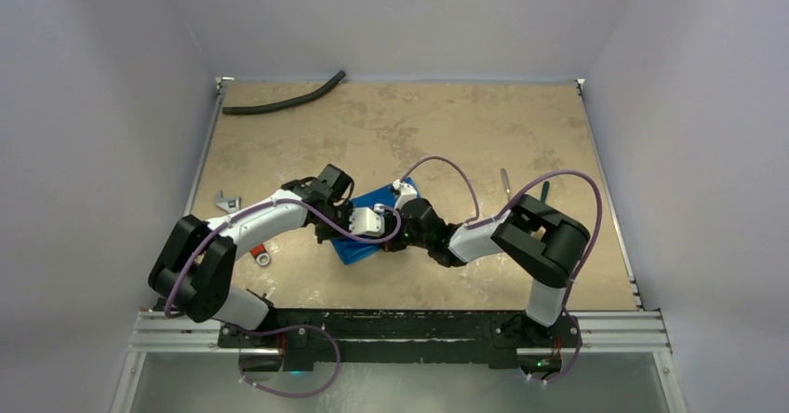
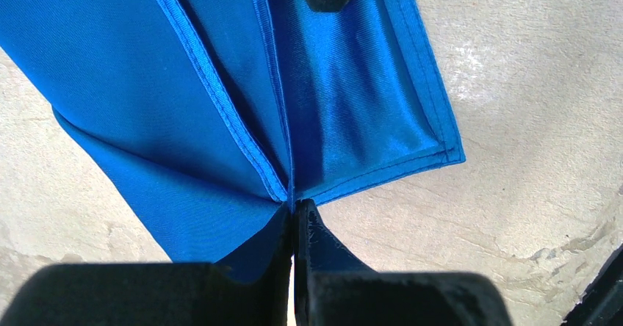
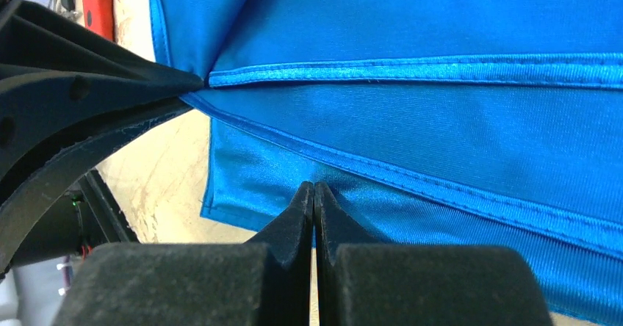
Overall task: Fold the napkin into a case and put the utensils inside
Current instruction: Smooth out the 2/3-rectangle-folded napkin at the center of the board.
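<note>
1. Black-fingered left tool, at the bottom centre of its wrist view, is clenched on the napkin, pinching a stitched hem where two folded edges meet.
2. Opposite it, the right tool, at the bottom centre of its own view, has its jaws pressed together with the tips against the shiny blue cloth. Whether any fabric is caught between them cannot be told.
3. Seen from above, both tools meet over the partly folded napkin at the centre of the tan counter, nearer its front edge than its back.
4. Left of the napkin, a red-handled wrench lies half under the left arm.
5. Right of centre, a slim silver piece lies apart from the cloth, too small to identify.
6. Black hose curves along the counter's far edge, upper left.
</note>
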